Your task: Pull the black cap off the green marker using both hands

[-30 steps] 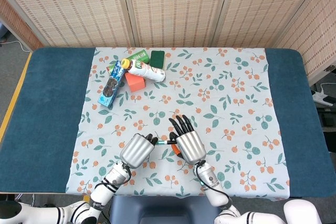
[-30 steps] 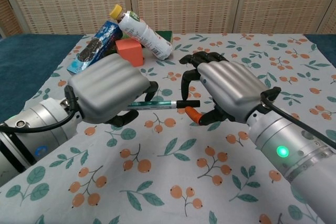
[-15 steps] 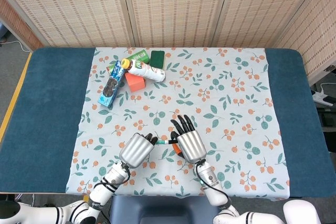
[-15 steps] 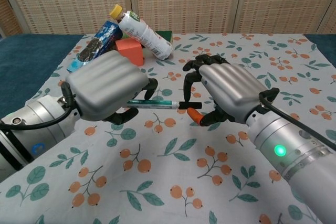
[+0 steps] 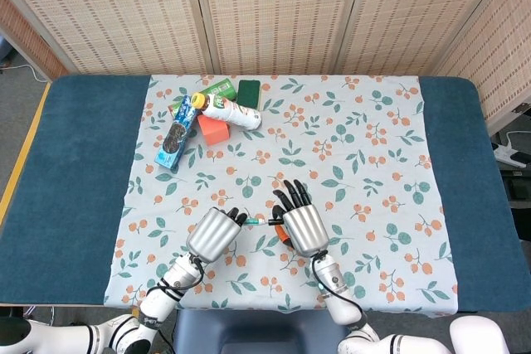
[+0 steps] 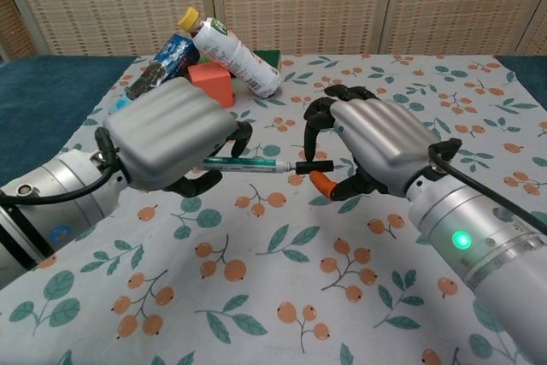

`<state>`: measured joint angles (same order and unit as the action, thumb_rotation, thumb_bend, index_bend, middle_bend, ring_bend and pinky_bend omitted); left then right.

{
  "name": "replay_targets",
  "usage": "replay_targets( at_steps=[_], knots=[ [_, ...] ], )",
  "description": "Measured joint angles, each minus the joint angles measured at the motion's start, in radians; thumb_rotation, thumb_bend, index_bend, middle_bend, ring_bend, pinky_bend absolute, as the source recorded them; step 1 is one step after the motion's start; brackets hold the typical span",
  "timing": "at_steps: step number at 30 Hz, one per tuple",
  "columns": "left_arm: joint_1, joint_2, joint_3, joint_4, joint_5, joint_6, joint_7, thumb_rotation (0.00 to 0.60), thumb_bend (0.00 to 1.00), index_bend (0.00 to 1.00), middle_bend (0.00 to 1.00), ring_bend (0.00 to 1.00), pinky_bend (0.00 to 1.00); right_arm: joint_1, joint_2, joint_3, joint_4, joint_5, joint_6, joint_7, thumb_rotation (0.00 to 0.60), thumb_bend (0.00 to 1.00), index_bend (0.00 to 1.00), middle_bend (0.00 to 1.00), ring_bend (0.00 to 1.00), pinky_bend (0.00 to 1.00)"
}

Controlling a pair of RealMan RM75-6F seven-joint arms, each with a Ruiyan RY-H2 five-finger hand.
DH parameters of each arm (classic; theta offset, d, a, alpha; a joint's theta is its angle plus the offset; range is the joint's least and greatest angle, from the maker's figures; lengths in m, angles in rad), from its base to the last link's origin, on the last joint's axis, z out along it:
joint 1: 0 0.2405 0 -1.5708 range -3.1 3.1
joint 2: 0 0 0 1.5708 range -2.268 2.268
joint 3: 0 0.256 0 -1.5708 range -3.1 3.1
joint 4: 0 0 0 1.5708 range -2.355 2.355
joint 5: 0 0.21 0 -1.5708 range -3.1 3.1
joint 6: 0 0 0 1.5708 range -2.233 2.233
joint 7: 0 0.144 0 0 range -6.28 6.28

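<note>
Gripping the green marker (image 6: pixel 246 163), both hands hover.

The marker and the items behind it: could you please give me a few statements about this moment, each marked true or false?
1. The left hand holds the marker by its barrel. True.
2. The cap lies on the cloth, away from both hands. False: it is at the fingers of the right hand, near the marker's end.
3. The marker is roughly level. True.
4. The bottle stands upright. False: it lies tilted across the orange block.
5. The cookie pack is on the table's right side. False: it is far left on the cloth.
</note>
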<state>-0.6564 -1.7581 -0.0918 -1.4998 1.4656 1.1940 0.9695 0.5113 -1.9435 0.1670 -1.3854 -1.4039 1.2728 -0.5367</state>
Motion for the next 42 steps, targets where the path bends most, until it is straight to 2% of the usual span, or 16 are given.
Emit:
replay_targets(
  at_steps=[8,14,18,21,23,26,27,31,33,35,38,42],
  knots=[
    [0.011,0.022,0.008,0.044,-0.013,-0.007,-0.036,0.600,0.43,0.74,0.86,0.84,0.99,-0.017,0.050,0.002,-0.007,0.005,0.015,0.001,0.600,0.55,0.86,0.18,0.00,0.00],
    [0.025,0.024,0.031,0.126,-0.024,-0.025,-0.093,0.600,0.43,0.69,0.80,0.84,0.99,-0.045,0.076,-0.029,0.016,0.040,-0.007,0.024,0.600,0.55,0.86,0.18,0.00,0.00],
    [0.038,0.011,0.053,0.203,-0.033,-0.045,-0.151,0.600,0.44,0.66,0.76,0.84,0.99,-0.055,0.071,-0.053,0.053,0.049,-0.027,0.044,0.600,0.55,0.81,0.18,0.00,0.00],
    [0.048,-0.001,0.069,0.245,-0.035,-0.055,-0.186,0.600,0.43,0.58,0.69,0.84,0.98,-0.058,0.062,-0.068,0.080,0.038,-0.032,0.060,0.600,0.55,0.67,0.18,0.00,0.00],
    [0.051,-0.003,0.075,0.251,-0.039,-0.065,-0.179,0.600,0.43,0.49,0.62,0.83,0.98,-0.059,0.059,-0.075,0.092,0.037,-0.038,0.060,0.600,0.55,0.49,0.16,0.00,0.00],
    [0.052,-0.005,0.079,0.246,-0.048,-0.081,-0.153,0.600,0.43,0.38,0.52,0.82,0.98,-0.061,0.059,-0.077,0.091,0.057,-0.054,0.023,0.600,0.55,0.31,0.10,0.00,0.00],
    [0.053,-0.005,0.079,0.242,-0.049,-0.083,-0.149,0.600,0.43,0.35,0.50,0.82,0.98,-0.062,0.060,-0.076,0.088,0.067,-0.060,0.008,0.600,0.55,0.27,0.09,0.00,0.00],
    [0.054,0.000,0.081,0.230,-0.047,-0.084,-0.143,0.600,0.43,0.29,0.43,0.82,0.98,-0.068,0.066,-0.074,0.068,0.104,-0.076,-0.038,0.600,0.55,0.22,0.08,0.00,0.00],
    [0.054,0.003,0.081,0.224,-0.049,-0.087,-0.137,0.600,0.43,0.25,0.39,0.82,0.98,-0.070,0.070,-0.073,0.060,0.119,-0.081,-0.052,0.600,0.54,0.16,0.05,0.00,0.00],
    [0.055,0.007,0.081,0.213,-0.053,-0.089,-0.131,0.600,0.42,0.22,0.32,0.80,0.97,-0.072,0.077,-0.069,0.042,0.138,-0.086,-0.075,0.600,0.52,0.10,0.04,0.00,0.00],
    [0.058,0.018,0.079,0.184,-0.055,-0.086,-0.127,0.600,0.41,0.16,0.21,0.78,0.97,-0.076,0.094,-0.067,0.002,0.142,-0.080,-0.084,0.600,0.48,0.07,0.03,0.00,0.00],
    [0.062,0.046,0.076,0.124,-0.043,-0.066,-0.139,0.600,0.39,0.06,0.09,0.68,0.90,-0.087,0.131,-0.068,-0.063,0.110,-0.041,-0.069,0.600,0.42,0.03,0.03,0.00,0.00]
  ],
)
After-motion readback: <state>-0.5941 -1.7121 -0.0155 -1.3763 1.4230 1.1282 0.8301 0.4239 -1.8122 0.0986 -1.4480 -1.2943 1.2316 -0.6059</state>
